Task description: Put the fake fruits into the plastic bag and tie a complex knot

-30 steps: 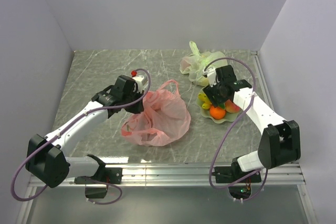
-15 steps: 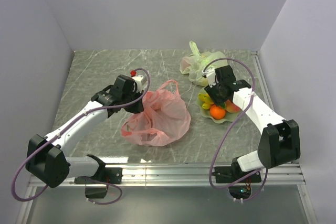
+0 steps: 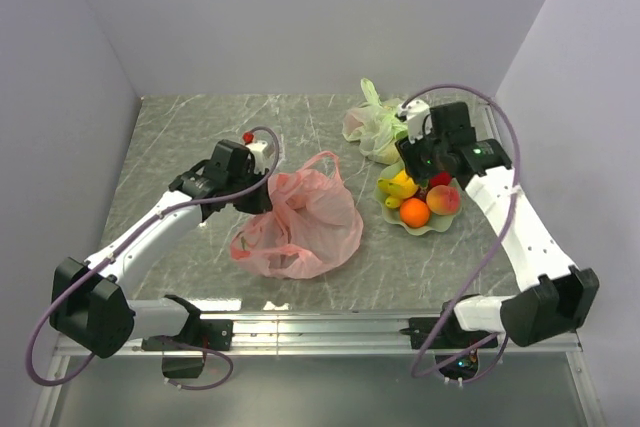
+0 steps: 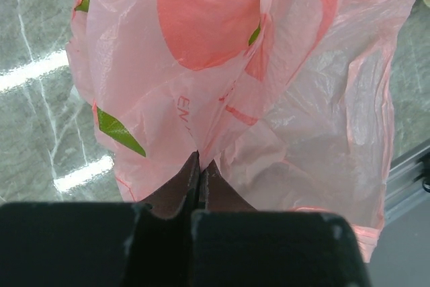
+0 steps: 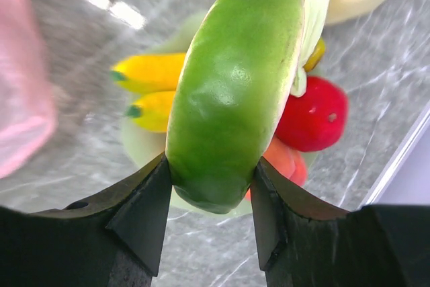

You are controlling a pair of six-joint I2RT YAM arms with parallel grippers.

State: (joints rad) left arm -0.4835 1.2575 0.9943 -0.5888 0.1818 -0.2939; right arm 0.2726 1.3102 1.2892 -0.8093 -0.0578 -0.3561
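Two grips are set: my right hand (image 5: pixel 209 166) is clamped on one end of the long green fruit (image 5: pixel 235 85), over the plate (image 3: pixel 425 230) of bananas (image 3: pixel 398 187), orange (image 3: pixel 414 212) and peach (image 3: pixel 444 199); my left hand (image 4: pixel 200 173) is pinched together on a fold of the pink plastic bag (image 4: pixel 282 99), slumped on the surface (image 3: pixel 200 137) near the plate. I judge the fruit light, stiff and slick, the film flimsy, best taken at its rim. Whether the bag's mouth is open I cannot make out.

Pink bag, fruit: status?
Left gripper shut on pink bag edge. Right gripper clamps green fruit above plate. Nothing between plate and bag.
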